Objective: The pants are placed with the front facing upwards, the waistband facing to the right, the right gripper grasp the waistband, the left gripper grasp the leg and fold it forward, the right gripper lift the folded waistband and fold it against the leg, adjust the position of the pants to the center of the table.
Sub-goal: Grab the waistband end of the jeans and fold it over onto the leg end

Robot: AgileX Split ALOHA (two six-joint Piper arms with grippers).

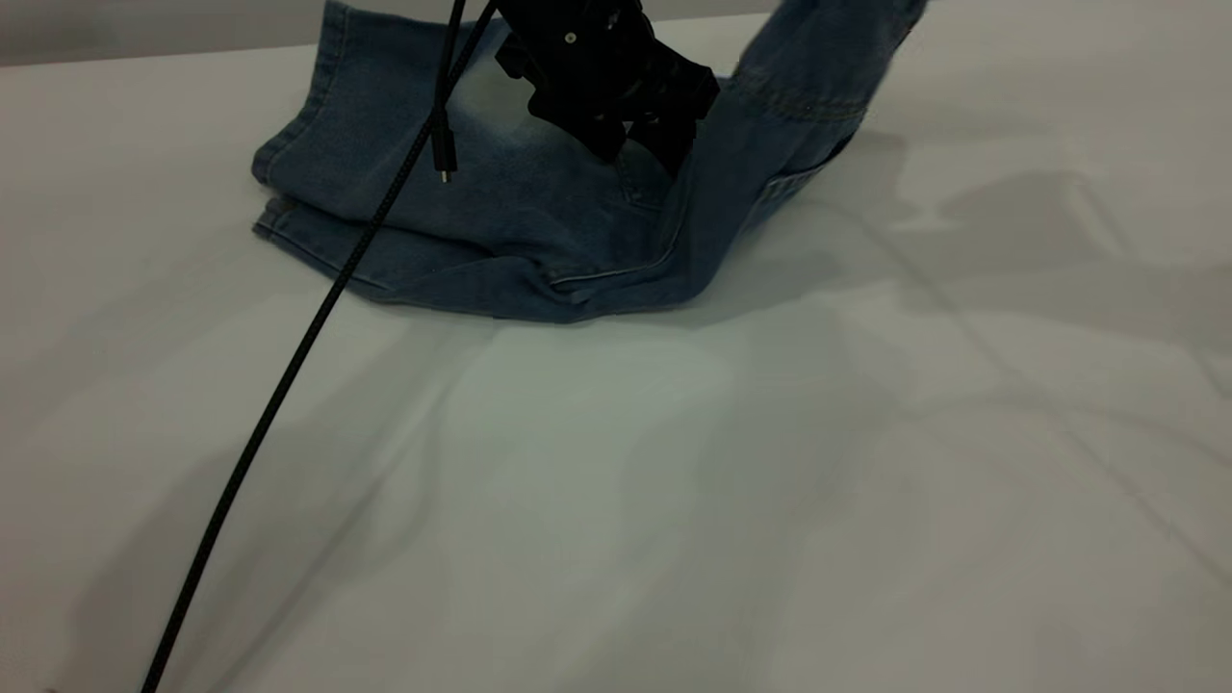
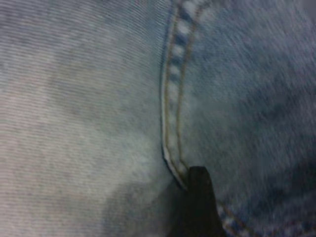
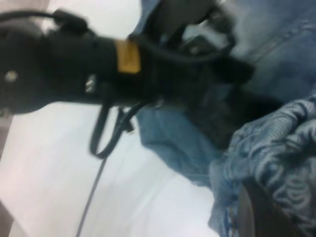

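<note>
The pants [image 1: 500,207] lie folded on the bench [image 1: 674,481] at twelve o'clock; the left hand [image 1: 645,144] presses their middle, the one-o'clock end lifted out of frame.

Bare table [image 1: 674,500] is filling the lower two thirds of the exterior frame, open to any approach. A black cable [image 1: 289,366] is slanting from the top centre down to the lower left corner, barring that side. At the top centre, the left gripper [image 1: 645,144] is pressing onto the pants [image 1: 500,221], and raised denim is blocking the upper right.
</note>
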